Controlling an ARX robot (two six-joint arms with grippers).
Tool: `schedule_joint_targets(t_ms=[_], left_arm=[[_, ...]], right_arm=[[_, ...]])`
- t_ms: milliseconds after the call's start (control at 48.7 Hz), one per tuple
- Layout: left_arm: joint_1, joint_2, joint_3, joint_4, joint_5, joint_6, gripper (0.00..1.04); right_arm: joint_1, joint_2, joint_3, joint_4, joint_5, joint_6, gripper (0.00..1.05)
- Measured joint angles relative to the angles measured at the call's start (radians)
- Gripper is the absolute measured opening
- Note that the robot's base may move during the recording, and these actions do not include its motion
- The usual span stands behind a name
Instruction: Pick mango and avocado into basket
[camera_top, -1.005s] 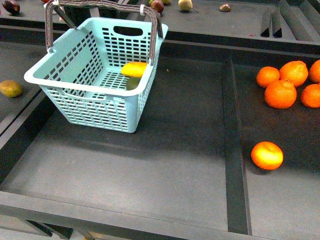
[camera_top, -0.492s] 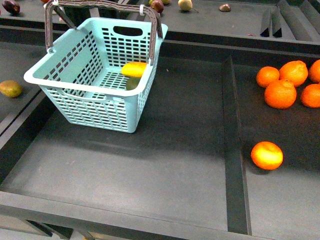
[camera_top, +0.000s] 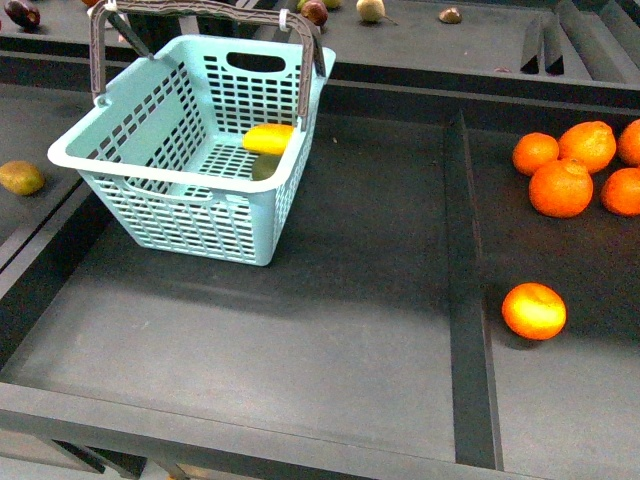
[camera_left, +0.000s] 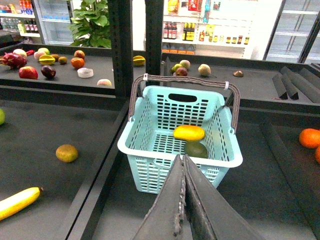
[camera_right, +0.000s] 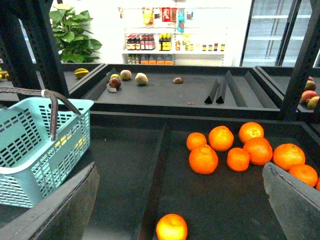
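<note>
The light teal basket (camera_top: 150, 170) stands at the back left of the dark shelf, its brown-grey handles raised. The yellow mango (camera_top: 269, 138) lies inside it against the right wall, and the dark green avocado (camera_top: 264, 166) lies just in front of it, partly hidden by the rim. Both show in the left wrist view: the mango (camera_left: 188, 133), the avocado (camera_left: 196, 149), the basket (camera_left: 150, 127). My left gripper (camera_left: 182, 165) is shut and empty, held back from the basket's near wall. My right gripper (camera_right: 180, 200) is open and empty above the shelf, with the basket (camera_right: 30, 150) off to one side. Neither arm shows in the front view.
A raised divider (camera_top: 470, 300) splits the shelf. Several oranges (camera_top: 575, 165) lie right of it, one orange (camera_top: 534, 310) alone nearer the front. A brownish-green fruit (camera_top: 20, 177) lies left of the basket. A banana (camera_left: 17, 201) lies in the left bay. More fruit sits on the back shelf.
</note>
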Motion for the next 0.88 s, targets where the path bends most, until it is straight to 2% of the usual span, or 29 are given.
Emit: schedule_joint_targets(t_ms=[144,226,821,882], left_arm=[[0.000,-0.051,0.000,-0.051,0.000,0.000,0.03],[0.000,-0.179,0.000,-0.204,0.000,0.000,0.03],[0.000,-0.209,0.000,-0.216,0.000,0.000,0.03],[0.000,-0.209,0.000,-0.216,0.000,0.000,0.18]], right_arm=[[0.000,0.000,0.000,0.000,0.000,0.000,0.97],[0.000,0.000,0.000,0.000,0.000,0.000,0.97],[0.000,0.000,0.000,0.000,0.000,0.000,0.97],[0.000,0.000,0.000,0.000,0.000,0.000,0.97]])
